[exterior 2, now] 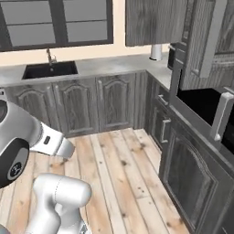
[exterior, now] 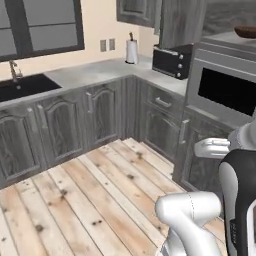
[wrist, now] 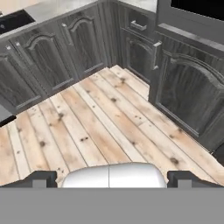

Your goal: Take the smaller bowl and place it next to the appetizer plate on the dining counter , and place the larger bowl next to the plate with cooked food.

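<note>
Wood underfoot, pale knotty planks, and the gripper (wrist: 109, 179) hangs above them with its two dark fingertips (wrist: 39, 178) spread as wide as they go and nothing between them, so no bowl is in hand yet. That makes sense: the arm is folded up close to the base, a carrying posture for driving rather than reaching, and the job looks to be at its very start. Where's the target? Up at the top right of the left base view, on a high grey ledge above the built-in oven (exterior: 227, 90), sits a dark brown rim that I take to be the smaller bowl (exterior: 246, 31), though it is cut by the picture's edge and I can't be sure. The larger bowl, both plates and the dining counter are somewhere else in the room. Around us: a black sink (exterior: 22, 86) with its tap under the window, a paper towel roll (exterior: 131, 51) in the corner, a black toaster (exterior: 172, 60) on the grey worktop (exterior: 90, 71), dark grained cabinets (exterior: 60, 127) running both ways. In the way, I'd judge, is mostly height: that ledge sits well above the worktop, with the oven front jutting below it.
</note>
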